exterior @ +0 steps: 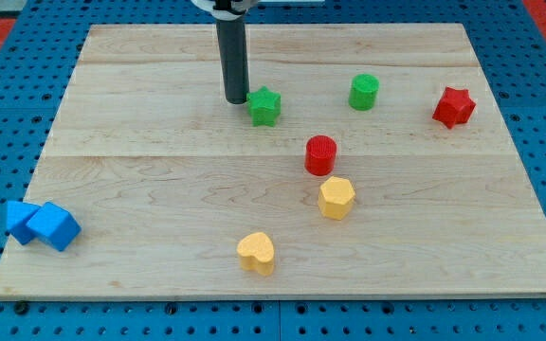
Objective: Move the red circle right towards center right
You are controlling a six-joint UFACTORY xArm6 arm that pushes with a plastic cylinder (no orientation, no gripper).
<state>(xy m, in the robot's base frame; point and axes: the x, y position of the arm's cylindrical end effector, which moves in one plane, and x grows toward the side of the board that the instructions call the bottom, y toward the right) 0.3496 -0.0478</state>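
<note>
So the red circle (320, 154) sits a bit right of the middle of the wooden board (140, 180), standing upright on its flat end. It's a short round cylinder, so the axis runs straight up and it doesn't really point any way sideways. No writing or label on it that I can make out, and none on anything else either.

There are no jaws on this rig, just a straight dark rod, so nothing is held. My tip (236, 100) is up in the upper middle of the frame, resting on the board just left of the green star (264, 106), close enough that I can't tell if they touch. It's well apart from the red circle, up and to its left.

Just below the red circle is a yellow hexagon (336, 198), and a yellow heart (256, 253) lies lower, toward the bottom center. A green cylinder (364, 92) is upper right, a red star (453, 107) farther right. Two blue blocks (43, 224) huddle together at the lower left edge.
</note>
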